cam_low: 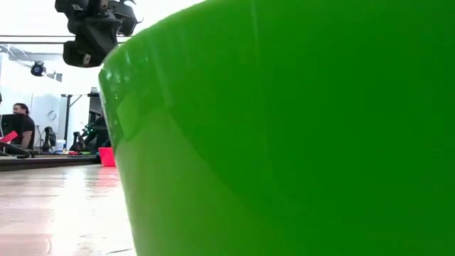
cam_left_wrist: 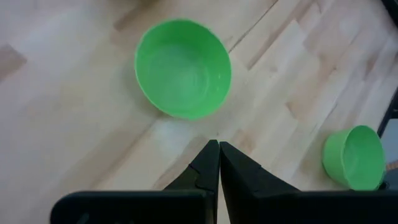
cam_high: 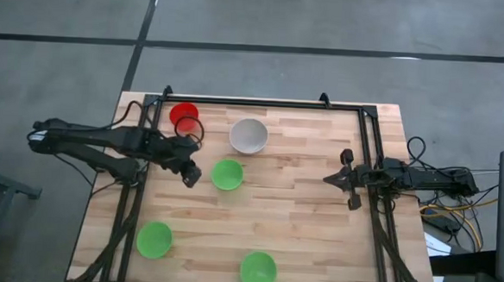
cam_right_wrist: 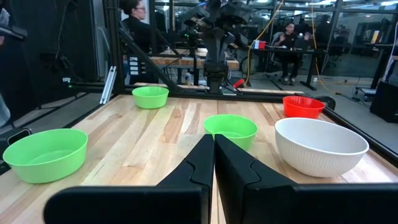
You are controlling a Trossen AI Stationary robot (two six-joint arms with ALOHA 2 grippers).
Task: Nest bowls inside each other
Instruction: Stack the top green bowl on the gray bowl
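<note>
1. High view: I see a pale wooden worktop (cam_high: 299, 238) on grey floor. The left claw (cam_high: 191, 174), pressed together and empty, hangs just left of the middle green bowl (cam_high: 227, 174); the red bowl (cam_high: 184, 115) and white bowl (cam_high: 249, 136) sit beyond.
2. Right wrist view: the right claw (cam_right_wrist: 214, 155), pressed together, waits at the right edge, well apart from all bowls; people sit at desks behind.

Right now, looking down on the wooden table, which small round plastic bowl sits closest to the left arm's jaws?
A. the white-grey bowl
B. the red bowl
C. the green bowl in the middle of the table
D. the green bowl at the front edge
C: seen from above, the left gripper hangs just beside the small round green plastic bowl in the middle of the table, its jaws shut and empty; the other bowls lie farther off.
</note>
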